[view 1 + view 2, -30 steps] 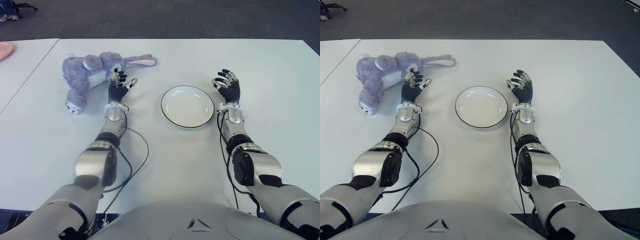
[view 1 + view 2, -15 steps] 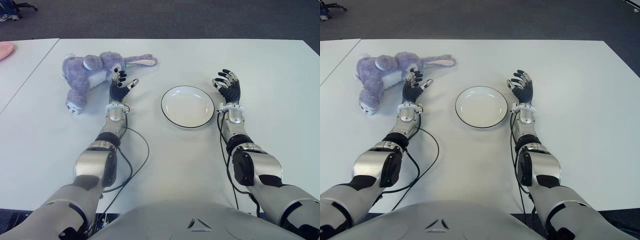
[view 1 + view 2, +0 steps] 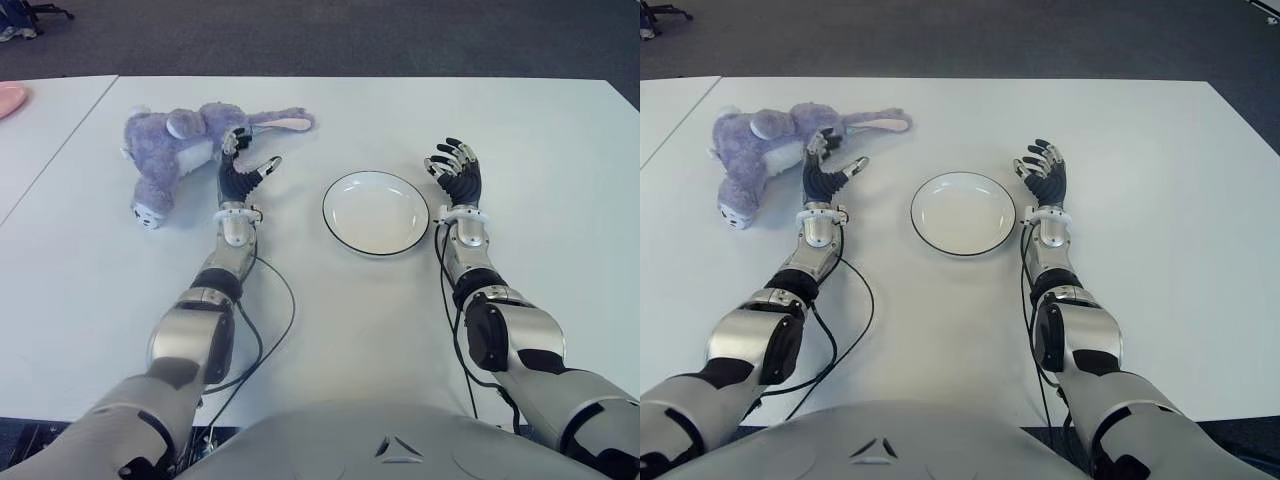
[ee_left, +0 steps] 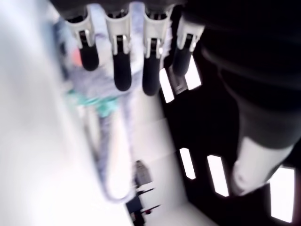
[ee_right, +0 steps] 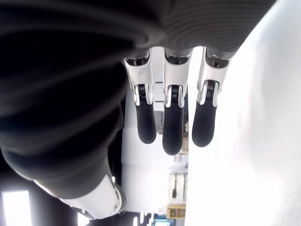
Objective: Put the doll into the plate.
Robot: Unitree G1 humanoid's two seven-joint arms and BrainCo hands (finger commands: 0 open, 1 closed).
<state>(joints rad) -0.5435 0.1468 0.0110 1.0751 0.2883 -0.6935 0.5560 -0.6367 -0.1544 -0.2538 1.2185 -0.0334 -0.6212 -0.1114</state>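
Observation:
A purple plush rabbit doll (image 3: pixel 175 143) lies on its side at the far left of the white table, one long pink-lined ear (image 3: pixel 283 122) stretched to the right. My left hand (image 3: pixel 243 168) is open, fingers spread, just right of the doll's body and below that ear, not gripping it. The left wrist view shows the fingers (image 4: pixel 123 70) extended with the blurred doll (image 4: pixel 110 141) beyond them. A white plate (image 3: pixel 375 212) with a dark rim sits empty at the table's middle. My right hand (image 3: pixel 456 170) stays open just right of the plate.
A second white table (image 3: pixel 35 140) adjoins on the left, with a pink object (image 3: pixel 10 98) at its far edge. Dark carpet (image 3: pixel 330 35) lies beyond the table. A black cable (image 3: pixel 268 320) loops beside my left forearm.
My left hand has risen a little and its thumb has spread wider. The right hand, plate and doll have not moved.

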